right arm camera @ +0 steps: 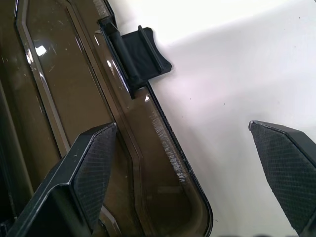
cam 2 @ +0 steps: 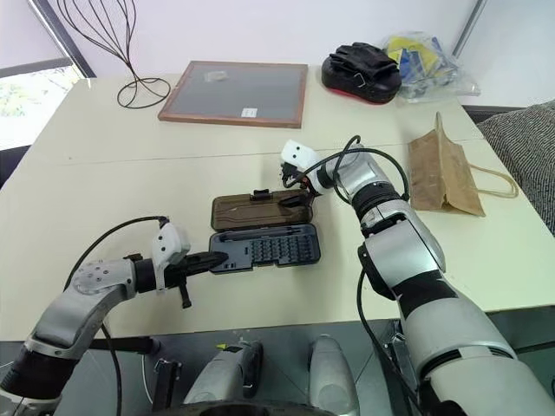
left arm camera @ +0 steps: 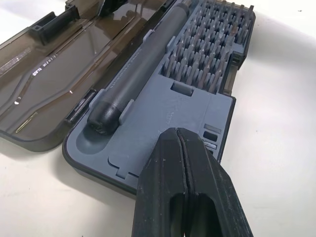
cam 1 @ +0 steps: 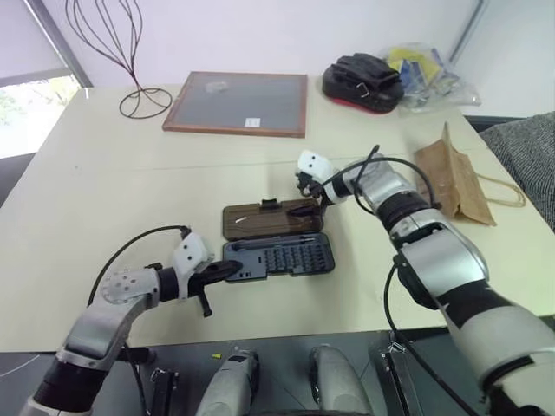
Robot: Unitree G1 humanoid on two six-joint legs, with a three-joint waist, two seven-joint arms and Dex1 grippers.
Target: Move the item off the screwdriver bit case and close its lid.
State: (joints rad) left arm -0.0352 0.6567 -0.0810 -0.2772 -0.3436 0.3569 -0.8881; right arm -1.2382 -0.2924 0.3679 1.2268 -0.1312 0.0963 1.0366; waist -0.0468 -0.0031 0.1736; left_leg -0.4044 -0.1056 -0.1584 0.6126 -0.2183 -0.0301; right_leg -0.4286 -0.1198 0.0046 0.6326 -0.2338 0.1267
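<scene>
- Head views: flat dark grey-black plastic screwdriver bit case (cam 1: 279, 257) lies open on the cream tabletop (cam 1: 104, 199), mid-way across, nearer the front edge; bit rows + a dark driver handle show in the tray.
- Its smoky brown translucent lid (cam 1: 270, 220) is folded flat on the far side of the tray, small black latch (cam 1: 269, 204) on the lid's far edge.
- Crinkled flat brown paper bag (cam 1: 455, 182) w/ thin loop handles lies well apart from the case, near the tabletop's right edge; nothing on the case.
- Left hand (cam 1: 232, 271), fingers together, tip at the case's left end.
- Right hand (cam 1: 305, 205) over the lid's right end, fingers apart.
- Far edge: wood-framed grey board (cam 1: 238, 102), black wire stand (cam 1: 130, 52) at the far left corner, black pouch (cam 1: 364, 80) and yellow-blue plastic bag (cam 1: 425, 74) at the far right corner.
- Left wrist view: left hand's fingers pressed together, empty, over the grey tray's end; whether they touch it, can't tell.
- Right wrist view: right hand's fingers wide apart, one over the brown lid, the other over bare tabletop, lid's rim between; latch just beyond.
</scene>
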